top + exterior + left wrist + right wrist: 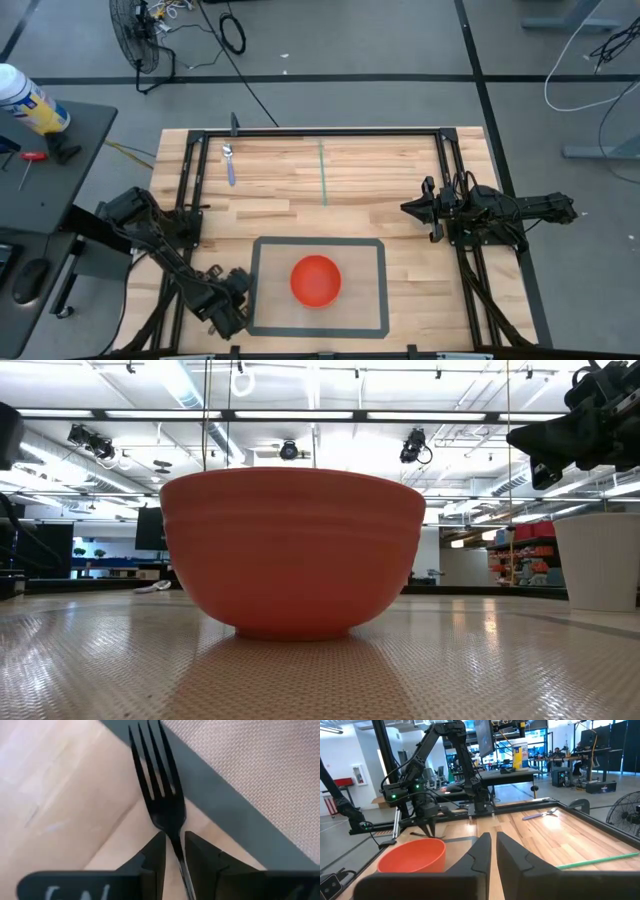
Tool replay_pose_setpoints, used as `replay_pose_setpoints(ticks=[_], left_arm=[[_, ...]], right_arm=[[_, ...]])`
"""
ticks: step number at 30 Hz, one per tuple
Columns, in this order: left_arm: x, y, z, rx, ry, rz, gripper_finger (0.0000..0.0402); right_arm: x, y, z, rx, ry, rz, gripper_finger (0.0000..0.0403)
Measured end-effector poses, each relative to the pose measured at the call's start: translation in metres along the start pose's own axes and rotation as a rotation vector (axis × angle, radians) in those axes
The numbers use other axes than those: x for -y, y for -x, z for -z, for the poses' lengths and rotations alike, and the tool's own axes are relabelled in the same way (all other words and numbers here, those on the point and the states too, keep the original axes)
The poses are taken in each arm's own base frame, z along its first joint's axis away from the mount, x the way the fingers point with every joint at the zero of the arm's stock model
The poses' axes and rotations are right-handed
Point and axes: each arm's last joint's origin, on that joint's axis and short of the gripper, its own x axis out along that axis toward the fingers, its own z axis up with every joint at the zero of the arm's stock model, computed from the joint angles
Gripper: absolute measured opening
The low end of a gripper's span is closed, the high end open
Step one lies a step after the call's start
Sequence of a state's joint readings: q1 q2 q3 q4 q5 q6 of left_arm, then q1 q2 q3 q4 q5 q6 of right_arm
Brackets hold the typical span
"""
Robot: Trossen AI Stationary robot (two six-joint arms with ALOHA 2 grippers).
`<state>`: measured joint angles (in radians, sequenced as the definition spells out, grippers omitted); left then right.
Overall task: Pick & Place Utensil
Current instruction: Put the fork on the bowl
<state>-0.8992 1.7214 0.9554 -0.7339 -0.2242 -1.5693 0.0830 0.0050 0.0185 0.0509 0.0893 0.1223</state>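
A black fork (160,785) sits in my left gripper (175,836), which is part shut around it near the table's near-left corner (232,302), just left of the grey-bordered mat (318,241). The fork's tines point away from the gripper, over the wood and the mat's grey border (220,805). A red bowl (316,279) stands on the mat, also seen in the low view (300,550) and the right wrist view (412,855). My right gripper (407,208) waits shut (493,845) above the table's right side, touching nothing. My left gripper has the fork's neck (173,829), just behind the tines, between the two fingers. The fork runs across the fingers, with the tines sticking out to one side. Part of the handle shows between the fingers. Whether the tines touch the table, I cannot tell.
A silver and blue spoon (229,163) lies on the wood near the table's far-left corner, also visible in the right wrist view (540,815). A green strip (322,172) runs across the far middle. A black frame (320,131) edges the table. Bare wood lies between the arms.
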Motion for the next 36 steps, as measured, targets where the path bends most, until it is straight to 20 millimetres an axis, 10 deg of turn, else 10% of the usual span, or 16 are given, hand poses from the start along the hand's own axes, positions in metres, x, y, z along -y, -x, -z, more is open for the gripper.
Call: replay_pose_setpoints(ticks=[23, 36], left_arm=[[0.000, 0.007, 0.032, -0.117, 0.044, 0.017, 0.0132], [0.001, 0.004, 0.046, -0.046, 0.075, 0.018, 0.0059]], right_arm=[[0.000, 0.000, 0.000, 0.000, 0.000, 0.000, 0.0035], [0.000, 0.000, 0.000, 0.000, 0.000, 0.000, 0.0035]])
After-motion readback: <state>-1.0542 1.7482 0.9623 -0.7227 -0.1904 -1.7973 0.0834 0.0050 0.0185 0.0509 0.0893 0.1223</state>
